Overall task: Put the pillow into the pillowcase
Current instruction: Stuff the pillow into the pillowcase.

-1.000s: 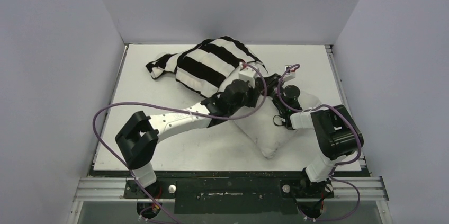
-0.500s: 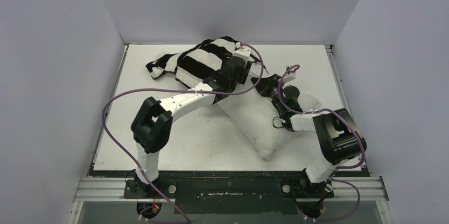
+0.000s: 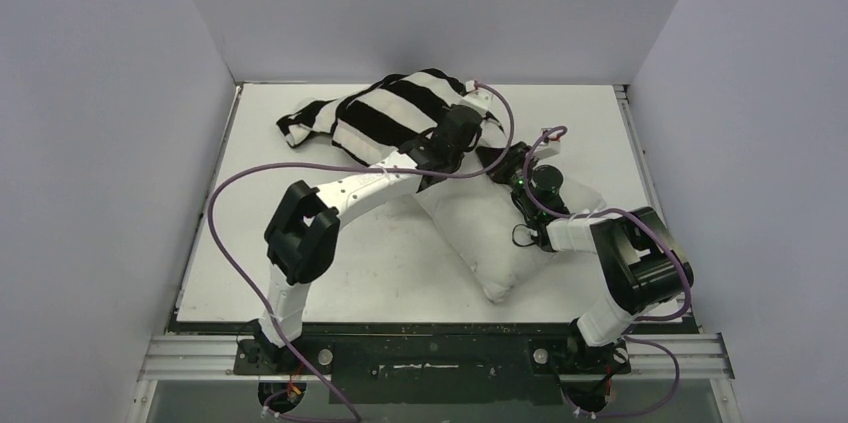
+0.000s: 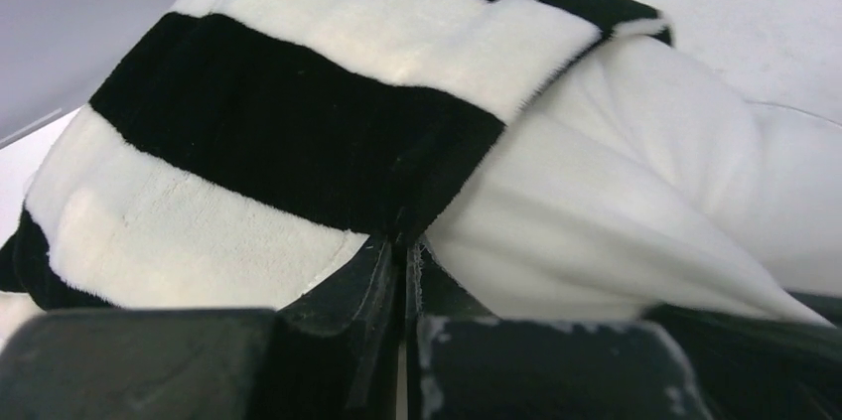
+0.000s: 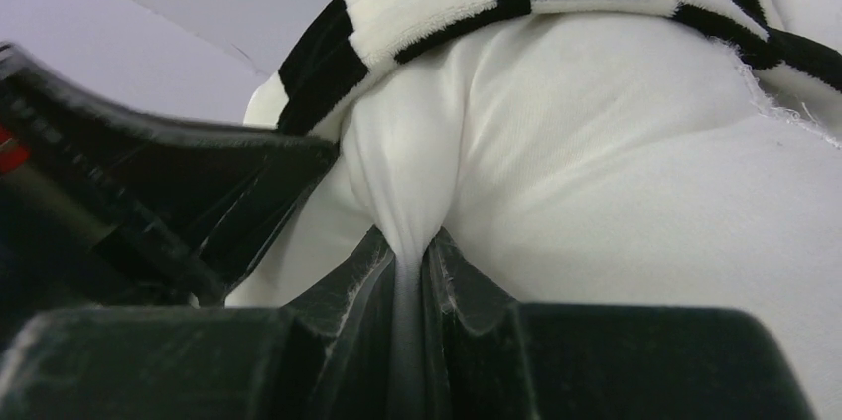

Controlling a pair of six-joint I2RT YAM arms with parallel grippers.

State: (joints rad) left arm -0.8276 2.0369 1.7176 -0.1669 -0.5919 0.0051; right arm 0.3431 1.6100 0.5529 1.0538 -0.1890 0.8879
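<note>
the pillow (image 3: 478, 231) was laid slantwise on the white table (image 3: 592, 108), right of the middle, with its near corner turned towards the front edge. its far end was tucked under the open mouth of the pillowcase (image 3: 385, 115). the rest of its off-white body was left uncovered. the striped pillowcase was bunched at the far side of the table, from left of the middle to the centre, and one loose end was trailed out to the left.

the left gripper (image 4: 402, 253) was reached across to the mouth of the pillowcase. its jaws were brought together with hardly a gap. its tips were set against the hem at the corner of a black stripe, just where the white pillow was met. whether any cloth was caught between them could not be told.

the right gripper (image 5: 407, 253) was set on the pillow's upper side, just beside the pillowcase mouth and close to the left gripper. its jaws were closed on a pinched fold of the pillow's white fabric, which was drawn up into a narrow ridge between the fingers.
</note>
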